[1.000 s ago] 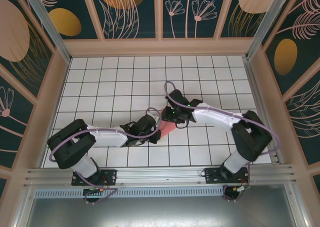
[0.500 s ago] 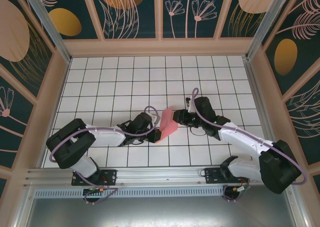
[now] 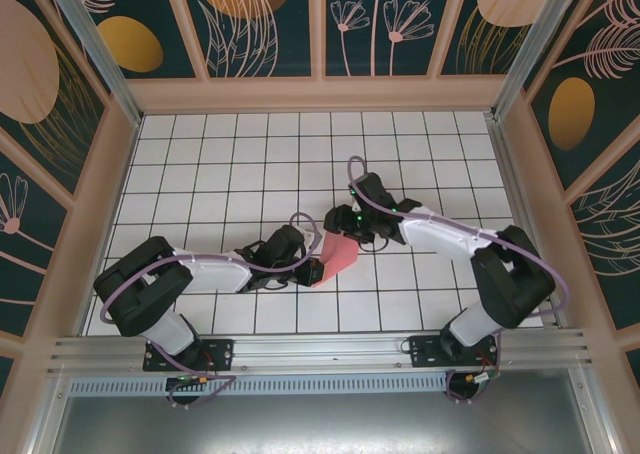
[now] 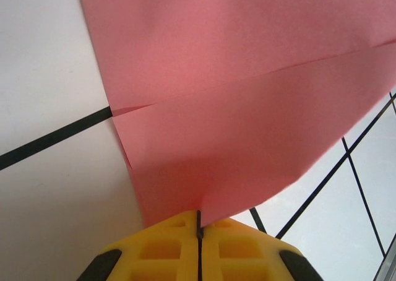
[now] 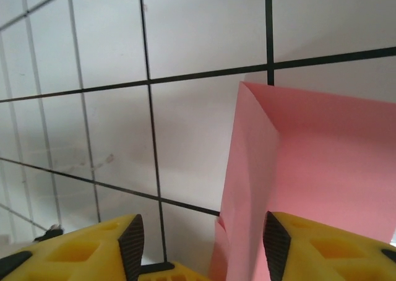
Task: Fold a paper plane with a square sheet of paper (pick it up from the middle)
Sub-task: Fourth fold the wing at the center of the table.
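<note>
Centrally on the white gridded worktop (image 3: pixel 200 154), a creased sheet of thin pink-red paper (image 3: pixel 338 254) is held raised at a tilt. Its near edge is pinched by the left jaws, pressed together. The right jaws are spread wide, with a folded paper edge seen between them

Your surface (image 3: pixel 220 164) is white, ruled by thin black lines into square tiles. Near its middle sits the creased pink-red square sheet of paper (image 3: pixel 340 254); you cannot tell whether it touches the tiles.
</note>
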